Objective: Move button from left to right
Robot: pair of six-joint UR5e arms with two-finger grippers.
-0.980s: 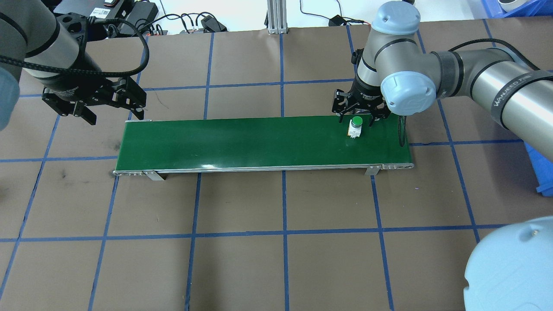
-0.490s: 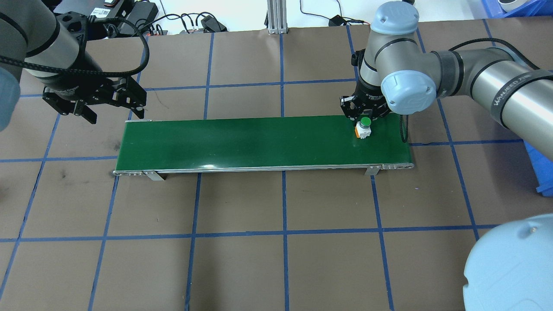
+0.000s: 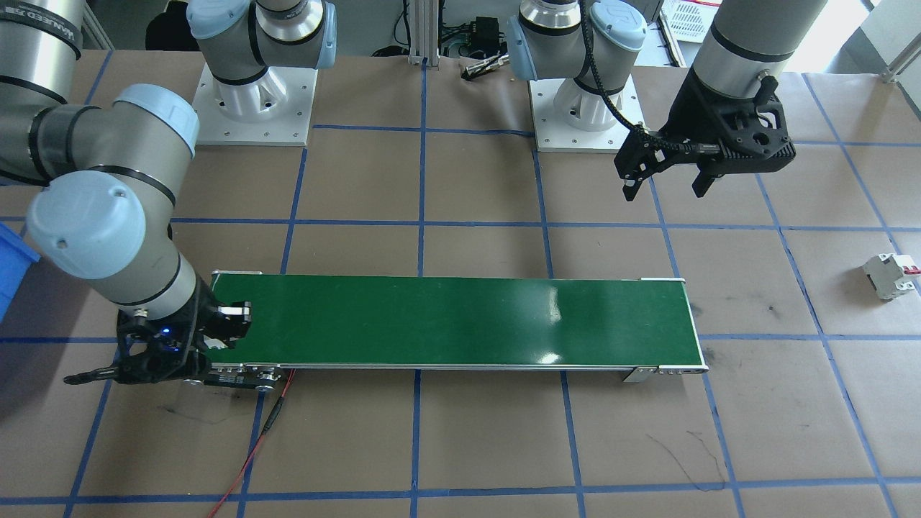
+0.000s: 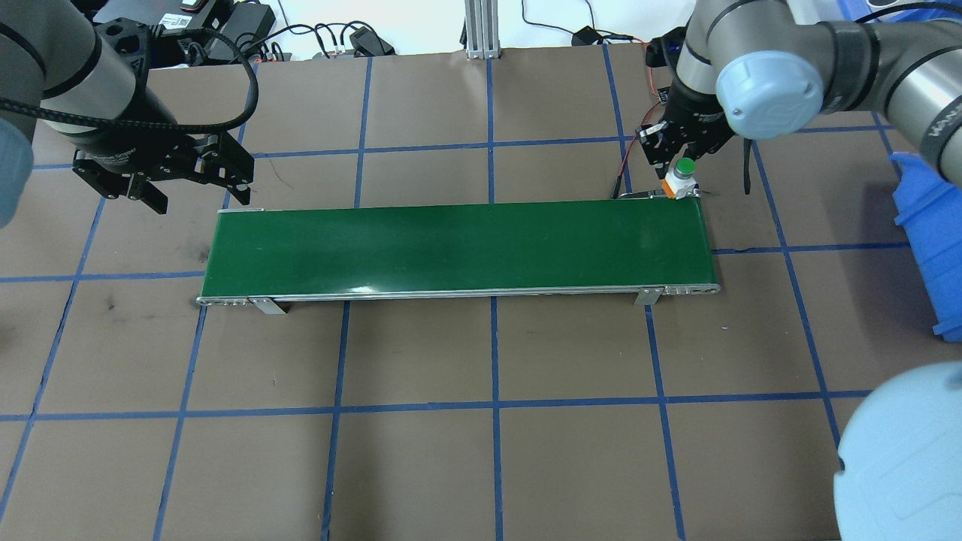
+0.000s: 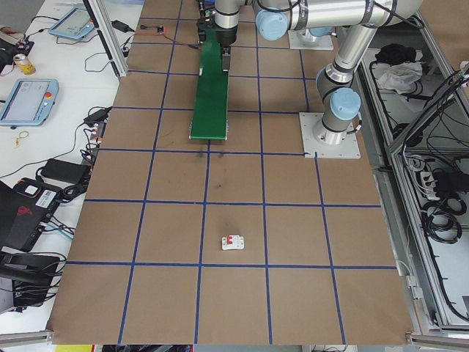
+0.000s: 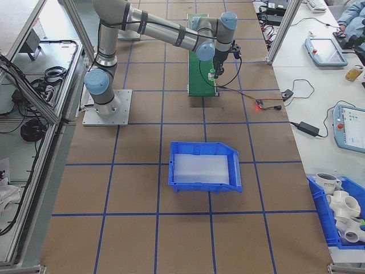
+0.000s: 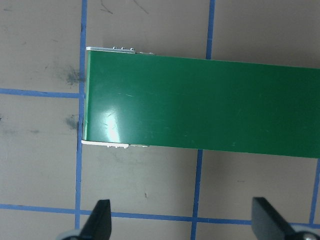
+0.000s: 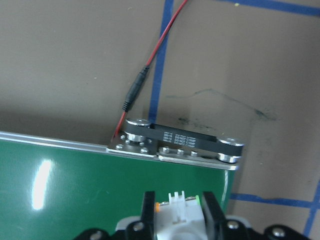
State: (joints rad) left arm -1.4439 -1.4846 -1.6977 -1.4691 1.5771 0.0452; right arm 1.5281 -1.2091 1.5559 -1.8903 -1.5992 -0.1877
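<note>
Since the earlier frame the right gripper (image 4: 680, 171) has lifted the button (image 4: 682, 177) off the green conveyor (image 4: 458, 244) and carried it past the far right corner; fingers clamped on its body, cap up, presumably for transfer rightward; left gripper (image 4: 192, 189) hangs spread apart beside the conveyor's left end, idle.

Green conveyor belt (image 4: 458, 248) lies lengthwise across mid tabletop (image 4: 481, 466), which is brown and gridded with blue tape. A red wire (image 3: 248, 453) trails from the belt's drive end. White circuit breaker with red lever (image 3: 891, 276) lies apart on the tabletop, well beyond the belt's other end. Blue bin (image 6: 204, 166), open-topped, sits on the tabletop, well apart from the belt.
</note>
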